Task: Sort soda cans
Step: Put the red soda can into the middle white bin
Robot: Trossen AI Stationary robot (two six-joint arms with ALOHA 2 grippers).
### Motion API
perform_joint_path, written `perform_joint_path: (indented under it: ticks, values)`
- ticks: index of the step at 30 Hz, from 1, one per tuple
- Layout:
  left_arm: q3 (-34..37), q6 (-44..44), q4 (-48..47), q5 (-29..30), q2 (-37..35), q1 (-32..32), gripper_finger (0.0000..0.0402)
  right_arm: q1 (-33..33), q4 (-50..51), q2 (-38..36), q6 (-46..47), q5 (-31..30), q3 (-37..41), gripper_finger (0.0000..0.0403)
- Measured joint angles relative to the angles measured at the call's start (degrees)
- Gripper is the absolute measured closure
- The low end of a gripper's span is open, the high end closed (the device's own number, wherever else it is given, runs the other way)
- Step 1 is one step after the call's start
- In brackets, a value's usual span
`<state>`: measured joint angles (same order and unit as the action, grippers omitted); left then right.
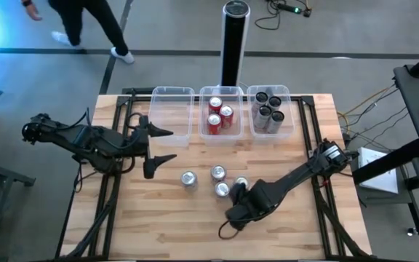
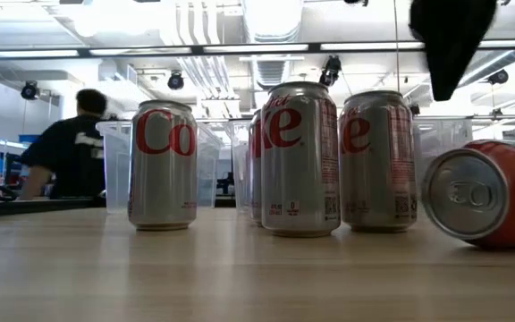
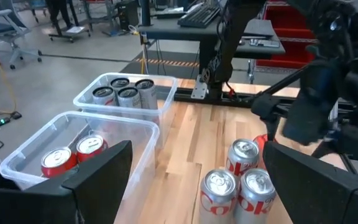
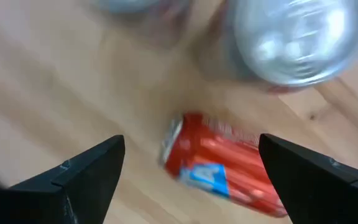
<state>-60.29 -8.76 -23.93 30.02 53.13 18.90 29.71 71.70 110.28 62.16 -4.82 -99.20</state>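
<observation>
Red can (image 4: 219, 168) lies toppled beneath the wide-spread right pincer (image 4: 191, 171); left pincer (image 1: 158, 145) also wide.

My wooden table (image 1: 158, 225) carries three clear bins (image 1: 173, 109) along its twelve o'clock edge. Near the centre stand four silver cans (image 1: 188, 180), and one red can (image 2: 494, 192) lies on its side at their four o'clock.

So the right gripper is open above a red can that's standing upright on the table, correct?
Not quite: the red can lies on its side, as the right wrist and low views show. The right gripper is indeed open above it.
</observation>
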Motion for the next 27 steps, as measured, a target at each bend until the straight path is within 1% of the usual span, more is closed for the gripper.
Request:
perform_joint_path:
  ticks: [5, 7, 9, 11, 14, 17, 22, 27]
  values:
    - [0.0, -2.41, -2.39, 0.0, -0.02, 0.02, 0.0056, 2.56, -0.03, 0.62, -23.87, 0.4, 1.37, 0.0039]
    - [0.0, -3.99, -4.19, 0.0, -0.02, 0.02, 0.0056, 3.33, -0.46, 0.99, -30.29, 1.58, 3.07, 0.0039]
    - [0.0, -5.99, -6.02, 0.31, -0.02, 0.02, 0.0056, 3.57, -0.61, 1.2, -33.89, 4.28, 5.08, 0.0039]
    - [0.0, -7.84, -7.68, 0.63, 0.0, 0.02, 0.0056, 3.46, -1.5, 1.2, -35.74, 6.15, 7.54, 0.0039]
    - [0.0, -9.11, -8.28, 0.79, 0.08, 0.02, 0.0056, 2.84, -2.76, 1.29, -36.24, 6.35, 10.19, 0.0039]
    - [0.0, -9.72, -8.05, 0.94, 0.15, 0.02, 0.0056, 1.76, -7.04, 1.27, -36.38, 6.35, 11.26, 0.0039]
    - [0.0, -9.79, -6.62, 3.61, 0.24, 0.02, 0.0056, 1.39, -14.47, 1.64, -36.57, 4.5, 13.24, 0.0039]
    - [0.0, -7.67, -1.85, 4.15, 1.14, 0.02, 0.0056, 1.43, -15.09, 2.69, -35.95, 1.96, 15.05, 0.0039]
